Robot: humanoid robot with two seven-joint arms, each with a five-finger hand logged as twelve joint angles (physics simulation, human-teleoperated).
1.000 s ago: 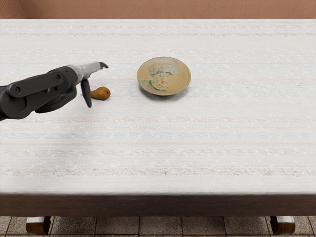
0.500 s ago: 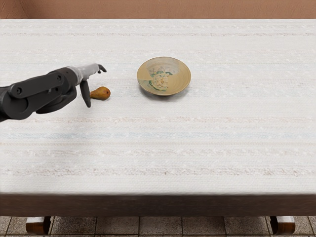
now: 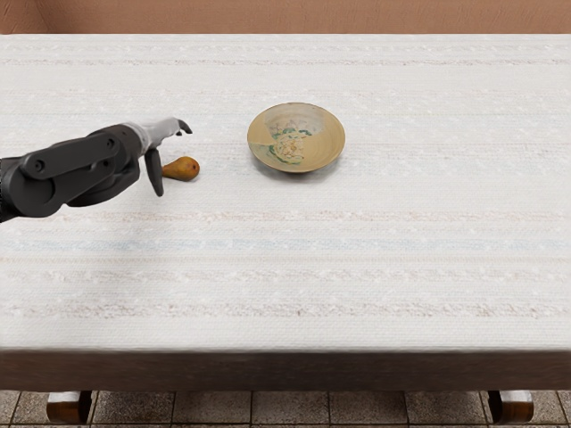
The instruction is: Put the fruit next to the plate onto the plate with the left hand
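from the left edge the dark left arm (image 3: 67, 174) comes in, slanting up and to the right over the pale table (image 3: 357, 267). at its tip is the left hand (image 3: 153, 135), grey at the wrist and dark at the ends. the fingers (image 3: 157, 178) are apart and hold nothing: one dark finger hangs down toward the cloth, and another pokes out to the right, up near the top of the hand. just to the right of that hanging finger lies the fruit (image 3: 181, 168), a small brown-orange pear on its side, narrow end toward the hand. whether the finger touches it, i cannot tell; they are very close. the pear rests on the table, not on the plate. further right, with a stretch of bare cloth between, sits the plate (image 3: 328, 125), a round yellow dish with a green and white pattern at its centre. the far right of the table is plain striped cloth. below the front edge two table feet (image 3: 70, 406) show over a tiled floor (image 3: 285, 408).
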